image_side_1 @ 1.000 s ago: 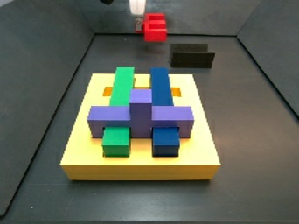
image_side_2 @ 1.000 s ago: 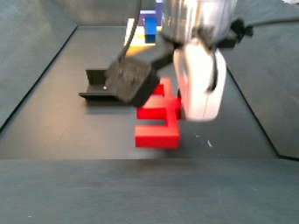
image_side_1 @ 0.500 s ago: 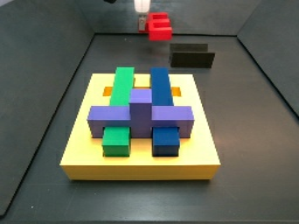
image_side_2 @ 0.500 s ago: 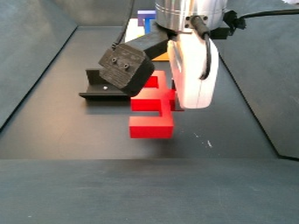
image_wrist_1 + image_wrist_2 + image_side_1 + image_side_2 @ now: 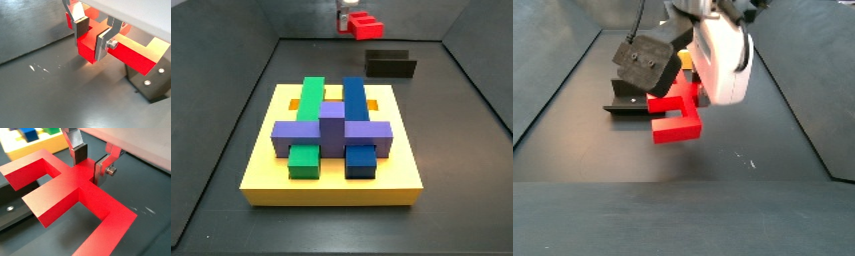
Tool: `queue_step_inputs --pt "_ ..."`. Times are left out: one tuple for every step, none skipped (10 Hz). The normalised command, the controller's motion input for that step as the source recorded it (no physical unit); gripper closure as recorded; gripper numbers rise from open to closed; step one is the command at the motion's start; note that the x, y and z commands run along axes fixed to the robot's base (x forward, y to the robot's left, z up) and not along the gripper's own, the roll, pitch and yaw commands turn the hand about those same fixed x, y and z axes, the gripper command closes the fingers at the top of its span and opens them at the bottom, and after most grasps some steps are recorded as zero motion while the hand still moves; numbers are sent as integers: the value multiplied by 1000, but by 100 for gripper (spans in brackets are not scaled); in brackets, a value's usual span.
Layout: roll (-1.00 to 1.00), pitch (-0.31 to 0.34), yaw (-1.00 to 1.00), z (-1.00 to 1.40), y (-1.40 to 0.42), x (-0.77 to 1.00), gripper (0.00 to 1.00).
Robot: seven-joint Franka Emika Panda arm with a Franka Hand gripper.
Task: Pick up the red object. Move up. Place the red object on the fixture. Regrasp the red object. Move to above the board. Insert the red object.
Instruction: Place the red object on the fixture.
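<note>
Since a second ago, the gripper (image 5: 93, 39) has risen, carrying the red object (image 5: 676, 112) clear of the floor. Its fingers (image 5: 101, 169) clamp the piece's central bar, so the piece hangs beneath them, above and beside the fixture (image 5: 628, 103), well apart from the board (image 5: 334, 184).

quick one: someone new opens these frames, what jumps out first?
The red object, bright against the grey floor, hangs in the air clamped in the gripper near the dark fixture. Next comes the big yellow board in the foreground of a side view, carrying green, blue and purple blocks.
</note>
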Motion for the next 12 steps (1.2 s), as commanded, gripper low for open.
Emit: queue_step_inputs --pt "346 103 726 357 -77 40 100" --pt "306 80 743 363 -89 11 100" --pt "66 11 89 0 -280 20 100" --pt "-17 0 0 0 0 0 100" --pt "-166 326 29 46 -20 331 100" --pt "-26 617 329 6 -283 434 100" --pt "-169 577 551 3 -169 329 100" --pt "-206 597 569 0 -174 274 100" --pt "-129 571 557 43 -160 311 100" --pt "-163 569 566 54 -166 306 100" --pt "-140 551 563 80 -166 320 100" --pt "-17 503 534 243 -143 406 100"
